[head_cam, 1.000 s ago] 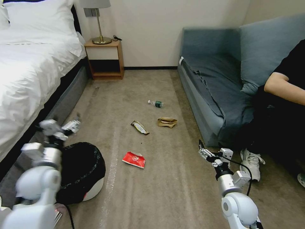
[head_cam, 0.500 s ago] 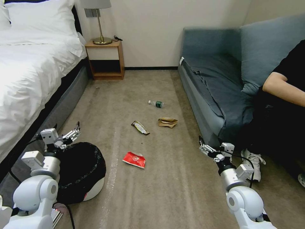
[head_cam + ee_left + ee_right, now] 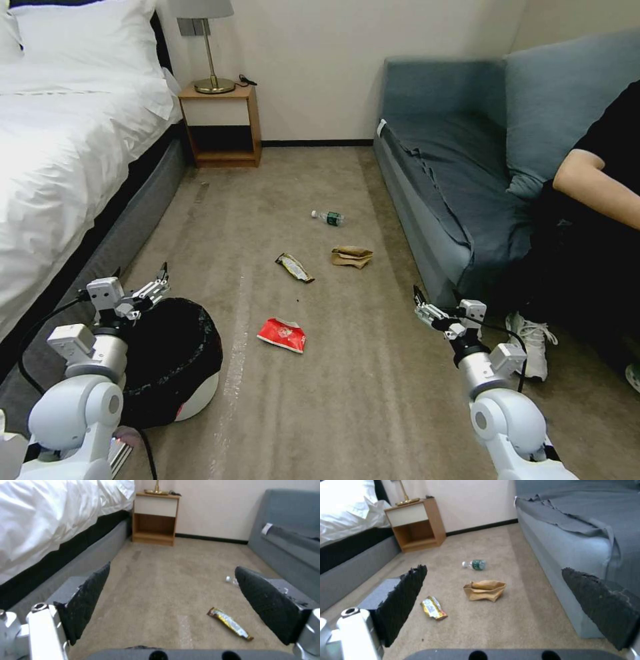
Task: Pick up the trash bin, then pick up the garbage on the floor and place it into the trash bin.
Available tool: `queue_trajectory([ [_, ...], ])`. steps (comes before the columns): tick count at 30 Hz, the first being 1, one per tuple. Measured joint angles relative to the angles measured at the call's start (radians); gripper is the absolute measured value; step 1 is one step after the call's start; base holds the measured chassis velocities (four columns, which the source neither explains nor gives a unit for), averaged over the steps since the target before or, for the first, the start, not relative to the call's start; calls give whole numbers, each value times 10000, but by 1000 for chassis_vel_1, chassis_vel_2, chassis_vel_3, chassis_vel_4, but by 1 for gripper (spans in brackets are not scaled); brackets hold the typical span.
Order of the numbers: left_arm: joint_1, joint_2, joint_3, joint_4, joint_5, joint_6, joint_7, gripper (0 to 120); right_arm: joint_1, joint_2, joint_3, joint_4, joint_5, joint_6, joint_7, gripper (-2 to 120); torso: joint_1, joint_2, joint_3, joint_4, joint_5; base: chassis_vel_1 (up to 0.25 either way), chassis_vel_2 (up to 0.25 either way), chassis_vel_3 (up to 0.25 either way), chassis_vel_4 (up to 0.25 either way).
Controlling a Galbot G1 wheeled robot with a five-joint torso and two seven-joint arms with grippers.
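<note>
Left end effector (image 3: 160, 280): released — raised just above the trash bin (image 3: 175, 360) rim.
Right end effector (image 3: 421, 309): released, low, well apart from bin.
Garbage: snack packet (image 3: 282, 334) beside bin — on carpet.

Bedroom, like hotel room. Big bed (image 3: 60, 133) with white sheets and pillow on left. Small wooden nightstand (image 3: 223, 123) by wall, gold lamp (image 3: 210, 47) on top. Blue-grey sofa (image 3: 467, 167) on right. Tan carpet (image 3: 333, 400) on floor. Plain pale wall (image 3: 313, 67) behind.
</note>
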Motion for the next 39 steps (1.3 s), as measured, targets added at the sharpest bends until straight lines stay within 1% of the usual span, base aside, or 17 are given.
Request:
queue_trajectory([
  [2,40,124,-58,-41,-1,140,-135,100,18,-50,-8,-84,-15,37,-5,100,0,0,0,0,0,0,0,0,0],
  [5,209,460,-302,-58,-26,803,-554,100,96,-142,-1,-262,-26,100,-17,100,0,0,0,0,-1,0,0,0,0],
  [6,209,460,-302,-58,-26,803,-554,100,96,-142,-1,-262,-26,100,-17,100,0,0,0,0,-1,0,0,0,0],
  [7,331,596,-399,-49,-21,1119,-676,100,139,-151,5,-336,-33,117,-19,100,-1,0,0,0,0,0,0,0,0],
  [8,331,596,-399,-49,-21,1119,-676,100,139,-151,5,-336,-33,117,-19,100,-1,0,0,0,0,0,0,0,0],
  [9,407,662,-446,-47,-12,1317,-733,100,158,-151,4,-374,-39,130,-20,100,0,0,0,1,-1,0,0,0,0],
  [10,555,786,-540,-46,44,1757,-799,100,191,-141,-5,-435,-56,151,-24,100,0,-1,0,1,-2,0,0,0,0],
  [11,555,786,-540,-46,44,1757,-799,100,191,-141,-5,-435,-56,151,-24,100,0,-1,0,1,-2,0,0,0,0],
  [14,769,998,-701,-28,271,2639,-901,100,209,-69,-44,-557,-111,231,-44,100,0,0,0,1,-1,0,0,0,0],
  [21,745,1081,-760,305,811,3240,-1167,100,208,16,-85,-674,-206,325,-104,100,0,0,0,1,-3,0,0,0,0],
  [23,656,1232,-754,519,944,3666,-1431,100,204,46,-90,-755,-286,361,-111,100,-1,0,0,1,-3,0,0,0,0],
  [25,626,1286,-754,551,962,3753,-1454,100,201,51,-90,-777,-322,385,-113,100,0,0,0,1,-2,0,0,0,0],
  [27,509,1460,-761,685,974,4035,-1493,100,188,74,-76,-831,-413,450,-128,100,0,0,0,0,0,0,0,0,0],
  [32,351,1594,-759,1042,1047,4228,-1502,100,182,136,-11,-894,-457,528,-146,100,0,0,0,1,-1,0,0,0,0],
  [34,286,1599,-747,1189,1095,4248,-1501,100,184,165,19,-909,-460,539,-149,100,0,0,0,0,0,0,0,0,0],
  [35,165,1561,-701,1517,1211,4249,-1489,100,201,237,46,-947,-485,565,-161,100,0,0,0,0,0,0,0,0,0],
  [39,96,1502,-651,1749,1307,4223,-1488,100,227,291,18,-966,-563,574,-165,100,0,0,0,1,-2,0,0,0,0],
])
